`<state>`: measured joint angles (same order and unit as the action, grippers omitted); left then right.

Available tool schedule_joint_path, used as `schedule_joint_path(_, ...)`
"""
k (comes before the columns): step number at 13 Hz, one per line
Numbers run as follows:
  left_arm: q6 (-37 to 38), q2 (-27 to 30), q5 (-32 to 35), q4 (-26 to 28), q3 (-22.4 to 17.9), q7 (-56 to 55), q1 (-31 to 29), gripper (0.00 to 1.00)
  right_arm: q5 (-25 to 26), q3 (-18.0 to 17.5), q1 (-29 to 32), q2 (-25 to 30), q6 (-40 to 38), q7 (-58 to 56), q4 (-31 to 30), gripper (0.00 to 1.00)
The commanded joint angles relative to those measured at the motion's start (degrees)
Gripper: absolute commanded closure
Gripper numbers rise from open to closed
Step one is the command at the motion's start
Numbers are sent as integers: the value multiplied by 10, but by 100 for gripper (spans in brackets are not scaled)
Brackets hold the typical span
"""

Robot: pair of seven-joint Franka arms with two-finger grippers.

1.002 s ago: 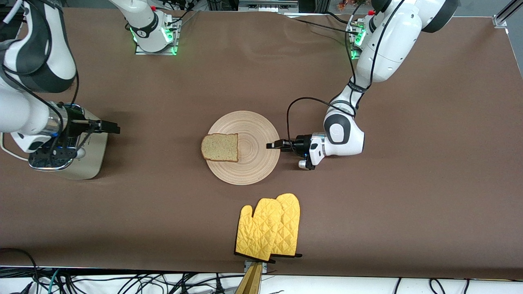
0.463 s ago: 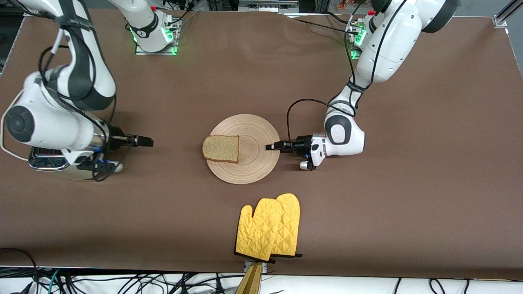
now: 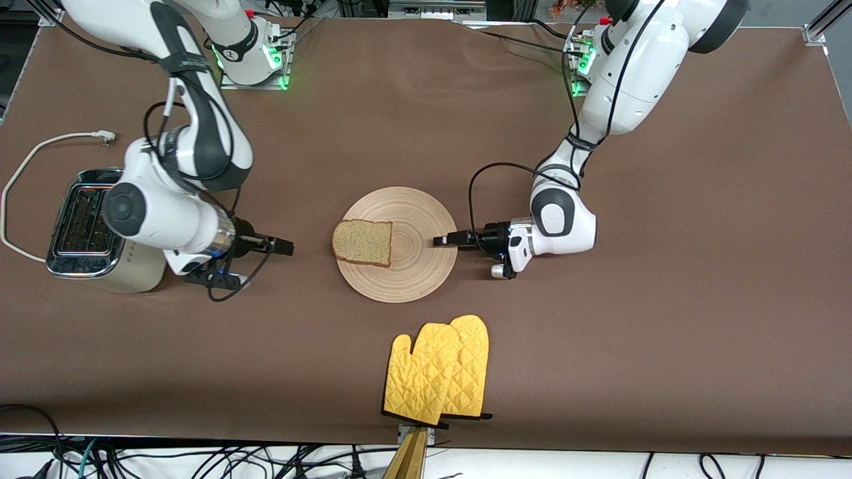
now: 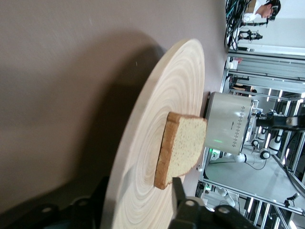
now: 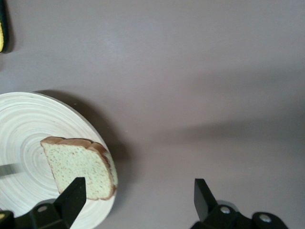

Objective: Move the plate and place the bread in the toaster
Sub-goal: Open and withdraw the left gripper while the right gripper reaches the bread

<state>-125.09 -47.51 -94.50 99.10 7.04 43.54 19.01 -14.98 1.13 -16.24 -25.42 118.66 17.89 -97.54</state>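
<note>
The soft, crumbly bread (image 3: 361, 243) overhung the plate's (image 3: 413, 273) rim, best pinched lightly there by the spread right gripper (image 3: 285, 247); the left gripper (image 3: 442, 240) straddled the plate's edge, loosened.

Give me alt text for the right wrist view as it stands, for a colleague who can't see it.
The open right gripper hangs over the brown table, its fingers straddling the edge of the pale wooden plate. A slice of bread lies at the plate's rim, overhanging it slightly.
</note>
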Motion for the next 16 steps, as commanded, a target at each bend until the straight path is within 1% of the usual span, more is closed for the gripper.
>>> schedule_joint_path(1,20,52,-12,51,-4,14,-51,0,-8,4,-24,-5,38,35,-11,0)
schedule_joint_path(3,23,95,17,89,-3,13,-94,0,-8,4,-37,-19,63,39,-11,0)
schedule_joint_path(4,23,121,46,106,-2,9,-119,0,-8,4,-43,-24,73,54,-12,0)
schedule_joint_path(5,22,148,89,122,-2,3,-141,0,-8,4,-56,-31,86,71,-12,0)
schedule_joint_path(7,20,198,169,149,-2,-50,-175,0,-8,4,-75,-44,110,93,-12,0)
schedule_joint_path(11,17,285,393,156,-7,-185,-208,0,-8,4,-88,-67,136,95,-12,0)
schedule_joint_path(13,17,332,487,157,-7,-257,-209,0,-8,3,-92,-76,144,95,-12,0)
schedule_joint_path(15,20,377,622,156,-6,-330,-209,0,-8,3,-99,-83,145,95,-12,0)
schedule_joint_path(16,23,393,676,153,-6,-354,-208,0,-8,3,-101,-84,142,95,-14,0)
